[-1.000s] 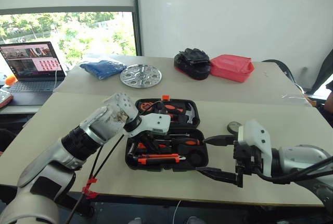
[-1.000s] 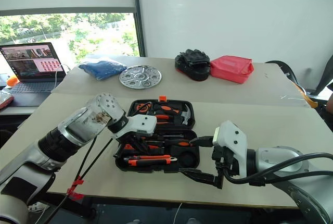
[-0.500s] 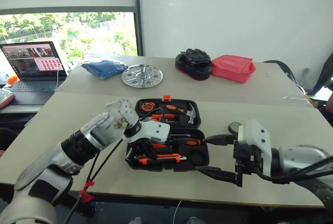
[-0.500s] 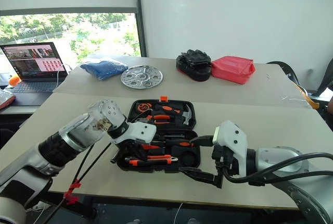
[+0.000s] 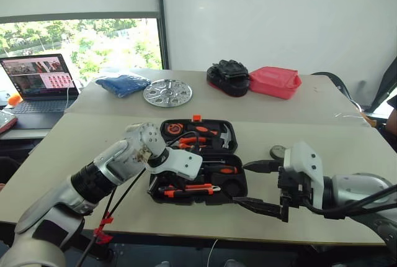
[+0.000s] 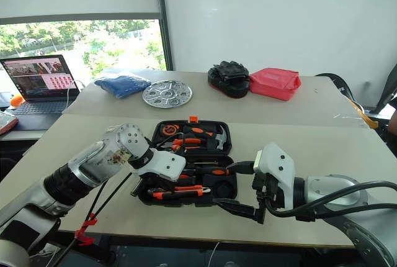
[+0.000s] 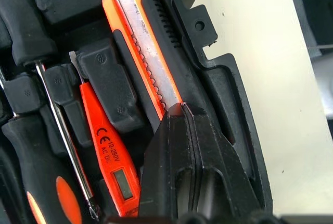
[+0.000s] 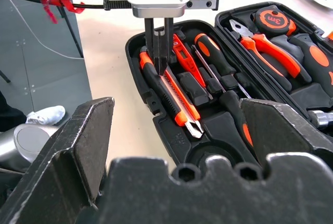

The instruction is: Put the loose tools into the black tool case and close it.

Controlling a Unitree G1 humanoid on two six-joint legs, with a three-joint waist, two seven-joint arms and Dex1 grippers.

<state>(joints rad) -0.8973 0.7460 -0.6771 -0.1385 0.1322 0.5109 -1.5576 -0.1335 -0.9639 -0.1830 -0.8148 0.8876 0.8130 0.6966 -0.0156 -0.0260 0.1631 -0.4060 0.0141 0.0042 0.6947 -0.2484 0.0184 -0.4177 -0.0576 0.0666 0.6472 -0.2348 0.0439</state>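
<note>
The black tool case (image 5: 198, 167) lies open on the table (image 5: 74, 143), near its front edge; its lid half lies flat toward the back, with the orange latch (image 5: 196, 118) on the far rim. The utility knife (image 8: 169, 86) lies in the long slot along the front edge of the case; the slim orange screwdriver (image 7: 109, 164) sits in the next slot, and two black-and-orange screwdrivers (image 8: 213, 60) lie beside it, further in.

The left gripper (image 8: 158, 47) points down with its two black fingers pressed tight together, empty; its tip is right on the knife, near the end at the case's left edge; I think it is pushing the knife down into its slot. The right gripper (image 5: 263, 186) hangs just past the right edge of the case, with its fingers wide apart and nothing between them.

The knife looks light, hard and stiff; its metal strip is smooth and may be slippery, so the ribbed black grip is the better place to press or pinch. The case is hard, bumpy plastic with rounded corners and shaped hollows inside; it looks heavy with tools, so it should stay put; to close it, take the lid by its far rim near the latch
</note>
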